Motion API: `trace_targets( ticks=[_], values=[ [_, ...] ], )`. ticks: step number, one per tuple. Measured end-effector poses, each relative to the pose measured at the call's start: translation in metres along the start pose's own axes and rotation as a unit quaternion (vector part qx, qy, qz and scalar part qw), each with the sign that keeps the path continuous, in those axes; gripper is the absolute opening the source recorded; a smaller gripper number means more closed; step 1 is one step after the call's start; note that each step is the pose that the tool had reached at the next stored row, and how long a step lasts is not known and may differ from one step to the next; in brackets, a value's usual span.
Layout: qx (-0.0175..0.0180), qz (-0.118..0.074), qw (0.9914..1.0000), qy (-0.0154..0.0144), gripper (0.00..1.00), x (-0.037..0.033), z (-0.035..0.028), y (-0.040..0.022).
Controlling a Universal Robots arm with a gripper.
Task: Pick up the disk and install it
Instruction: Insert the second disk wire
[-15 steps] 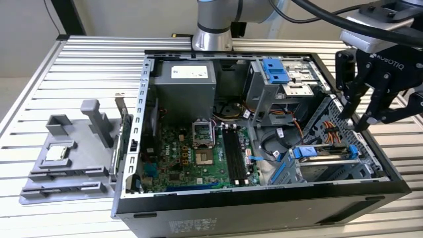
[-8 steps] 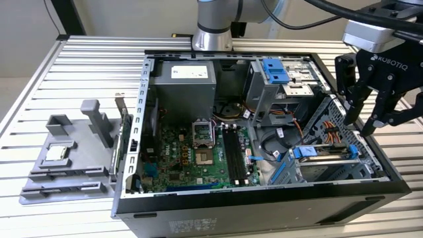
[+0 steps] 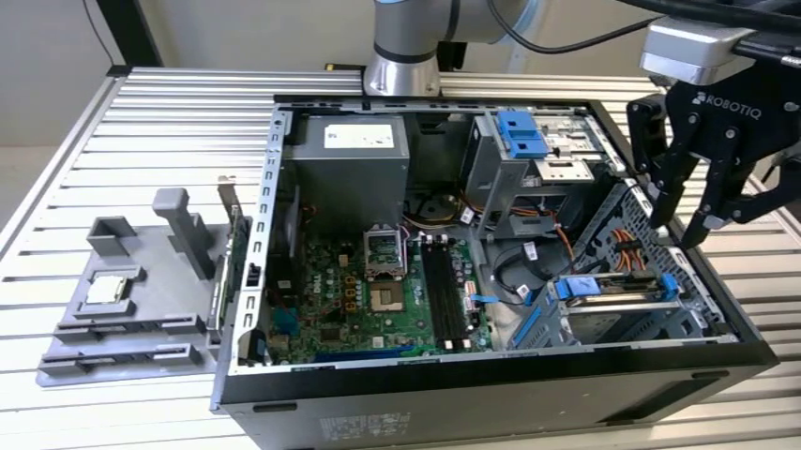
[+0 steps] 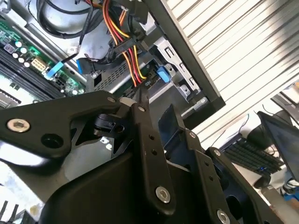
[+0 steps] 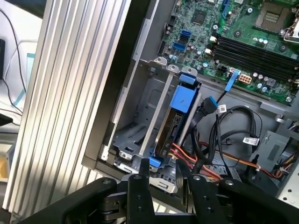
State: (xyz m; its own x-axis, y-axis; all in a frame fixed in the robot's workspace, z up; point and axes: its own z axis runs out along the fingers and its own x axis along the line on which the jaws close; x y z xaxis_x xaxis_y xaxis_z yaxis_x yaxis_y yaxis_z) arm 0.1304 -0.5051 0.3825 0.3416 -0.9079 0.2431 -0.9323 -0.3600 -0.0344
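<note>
- We see the gripper [image 3: 701, 211] above the case's [image 3: 501, 394] drive bay, jaws slightly apart, holding nothing.
- We see the disk [image 5: 180, 116] seated edgewise in that bay.

White brand lettering on gripper [image 3: 682, 220] housing. White label on power supply [image 3: 351, 155], print too small to read. Small label on computer case [image 3: 501, 394] front panel, likewise unreadable.

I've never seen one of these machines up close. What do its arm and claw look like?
The arm is a silver-grey tube with a light-blue joint cap and black cables trailing off it. The gripper is matt black, with jointed linkage fingers studded with bolts, white lettering, and a silver wrist block.
</note>
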Motion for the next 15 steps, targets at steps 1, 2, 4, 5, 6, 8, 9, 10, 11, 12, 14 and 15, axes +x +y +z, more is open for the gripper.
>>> trace_targets(
  ticks=[1,2,4,5,6,8,9,10,11,12,14,15],
  values=[
    [0.0025,-0.004,0.99999,0.0014,0.0,-0.0011,0.0001,-0.0004],
    [0.0057,-0.008,0.99994,0.0032,0.0,-0.0022,0.0003,-0.0008],
    [0.0119,-0.015,0.99979,0.0068,0.0,-0.0046,0.0009,-0.0016],
    [0.0146,-0.019,0.99969,0.0085,0.0,-0.0061,0.001,-0.0021],
    [0.0168,-0.021,0.99959,0.0099,0.0,-0.008,0.001,-0.0029],
    [0.0194,-0.024,0.99945,0.0117,0.0,-0.0131,0.0007,-0.0048],
    [0.0206,-0.026,0.99938,0.0126,0.0,-0.0161,0.0007,-0.0059],
    [0.0217,-0.027,0.99931,0.0134,0.0,-0.0189,0.0006,-0.0069],
    [0.0224,-0.029,0.99924,0.0139,0.0,-0.0212,0.0005,-0.0078],
    [0.0229,-0.03,0.99918,0.0139,0.0,-0.0232,0.0007,-0.0086],
    [0.0237,-0.033,0.99907,0.0137,0.0,-0.0276,0.0023,-0.0099],
    [0.0241,-0.035,0.99901,0.0136,0.0,-0.0298,0.0034,-0.0106]
  ],
)
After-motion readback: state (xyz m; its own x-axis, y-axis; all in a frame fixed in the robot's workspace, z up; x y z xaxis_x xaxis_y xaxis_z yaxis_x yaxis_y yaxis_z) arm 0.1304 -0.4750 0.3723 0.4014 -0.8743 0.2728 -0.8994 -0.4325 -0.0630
